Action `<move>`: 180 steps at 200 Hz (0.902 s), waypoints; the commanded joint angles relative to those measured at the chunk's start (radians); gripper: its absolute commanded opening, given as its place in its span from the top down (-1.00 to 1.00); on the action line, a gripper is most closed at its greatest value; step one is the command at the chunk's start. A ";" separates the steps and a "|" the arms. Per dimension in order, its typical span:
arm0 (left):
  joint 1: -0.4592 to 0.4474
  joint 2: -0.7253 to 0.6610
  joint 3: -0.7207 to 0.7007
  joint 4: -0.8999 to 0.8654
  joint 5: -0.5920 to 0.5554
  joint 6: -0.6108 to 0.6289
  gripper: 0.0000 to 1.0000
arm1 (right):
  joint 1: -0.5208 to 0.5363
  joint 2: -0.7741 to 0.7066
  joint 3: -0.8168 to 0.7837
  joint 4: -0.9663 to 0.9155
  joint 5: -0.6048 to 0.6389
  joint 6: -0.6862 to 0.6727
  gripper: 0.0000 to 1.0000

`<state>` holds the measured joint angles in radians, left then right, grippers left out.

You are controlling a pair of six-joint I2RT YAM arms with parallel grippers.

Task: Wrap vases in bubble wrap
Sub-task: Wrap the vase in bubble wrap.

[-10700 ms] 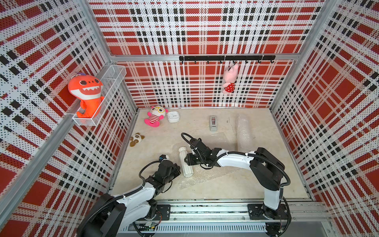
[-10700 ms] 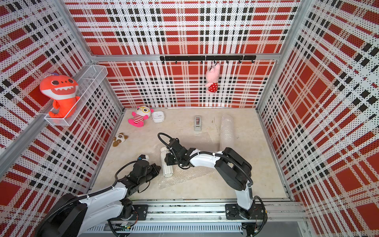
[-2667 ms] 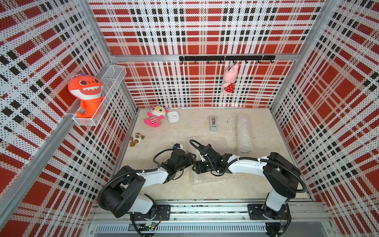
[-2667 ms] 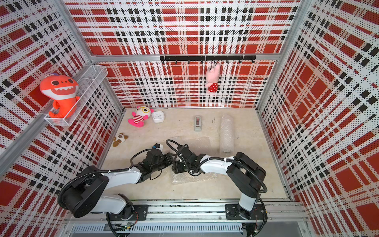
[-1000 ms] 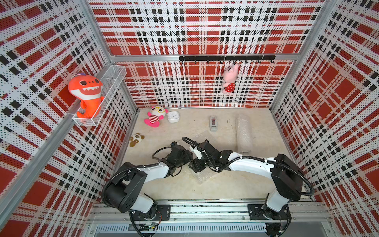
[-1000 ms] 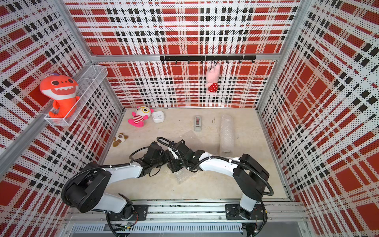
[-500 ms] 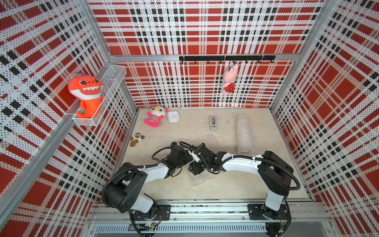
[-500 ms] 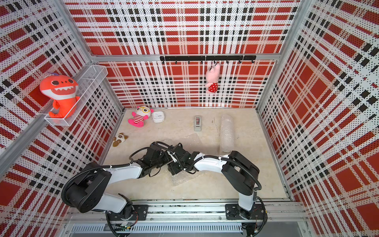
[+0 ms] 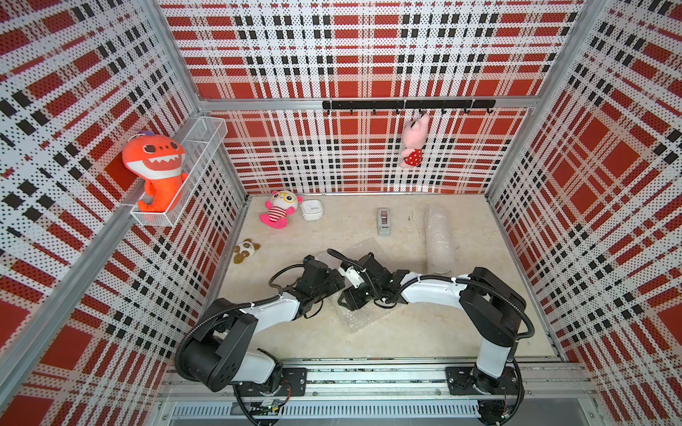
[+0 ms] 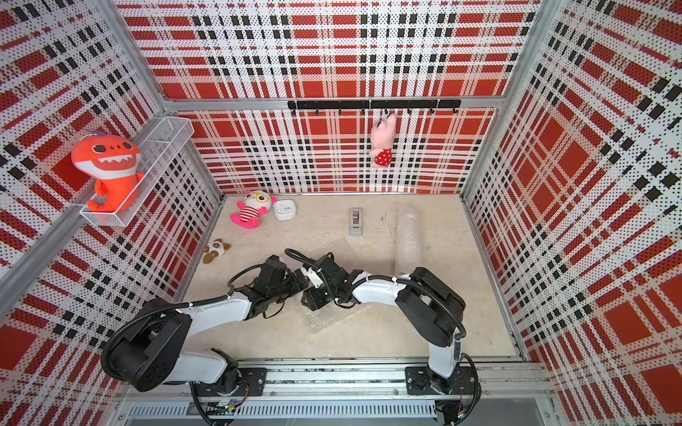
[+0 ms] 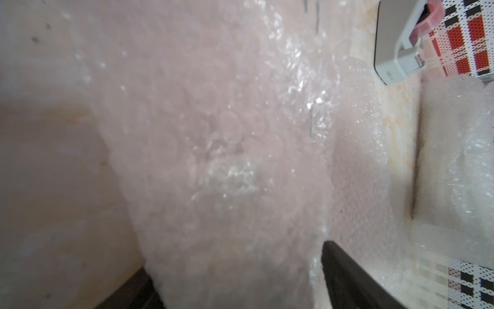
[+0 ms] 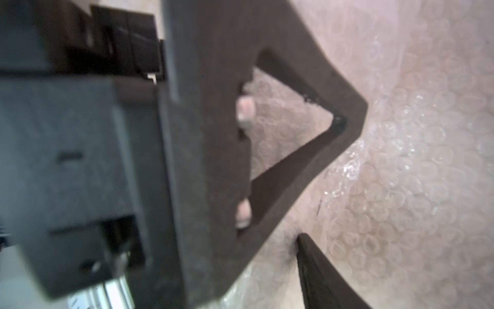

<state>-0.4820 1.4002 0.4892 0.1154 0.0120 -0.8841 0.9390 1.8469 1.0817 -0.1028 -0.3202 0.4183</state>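
Observation:
A clear sheet of bubble wrap [image 9: 363, 317] [image 10: 328, 317] lies mid-table, folded over a bundle. The vases themselves are hidden. Both grippers meet above that bundle. My left gripper [image 9: 334, 286] [image 10: 299, 284] [image 11: 235, 256] is open, its two black fingers straddling the wrapped bundle [image 11: 227, 160], with a thin gap at one finger. My right gripper [image 9: 348, 297] [image 10: 312, 298] sits right against it, low over the wrap. In the right wrist view only one of its fingers [image 12: 320, 275] shows, lying on the bubbles. The left gripper's triangular finger [image 12: 294, 80] blocks the rest.
A rolled bubble-wrap bundle [image 9: 439, 239] [image 10: 409, 236] [image 11: 459, 160] lies at the back right. A grey tape dispenser [image 9: 383, 221] [image 10: 356, 221] [image 11: 395, 53] stands behind the arms. At the back left are a small white box [image 9: 312, 210], a pink-striped plush [image 9: 276, 214] and a panda toy [image 9: 245, 250].
The vase that lay bare on the sheet ten seconds ago is now covered. Both grippers have closed in on each other over the bundle. The left jaws have spread wider in the last half second.

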 commanded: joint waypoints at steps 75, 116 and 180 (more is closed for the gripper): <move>0.084 -0.216 -0.006 -0.146 -0.062 0.041 -0.96 | -0.077 0.058 -0.069 0.063 -0.243 0.055 -0.13; 0.102 -0.335 -0.097 -0.115 -0.052 -0.009 -0.99 | -0.133 0.076 -0.082 0.105 -0.312 0.104 -0.15; 0.083 -0.238 -0.093 -0.051 0.013 0.022 -0.98 | -0.183 0.100 -0.061 0.070 -0.347 0.066 -0.16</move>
<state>-0.3939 1.1332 0.3782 0.0204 0.0051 -0.8886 0.7750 1.9095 1.0241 0.0231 -0.6765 0.5121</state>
